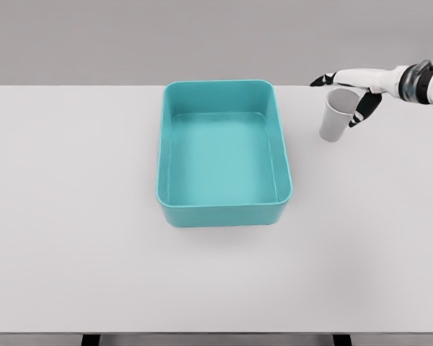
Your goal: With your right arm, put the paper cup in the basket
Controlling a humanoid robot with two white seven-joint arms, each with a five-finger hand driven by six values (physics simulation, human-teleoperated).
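Paper cup (337,117): tilted, right of the teal basket (224,155), apart from it.
Right hand (353,90): I see its fingers curled around the cup.
Table (72,216): white, against a grey wall (130,36).

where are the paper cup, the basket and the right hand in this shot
paper cup (335,119), head view, on the middle of its side wall
basket (224,214), head view, on its near outer wall
right hand (350,86), head view, on the white back of the hand above the cup

Tilted white paper cup (337,116) right of open teal basket (224,153), apart from it.
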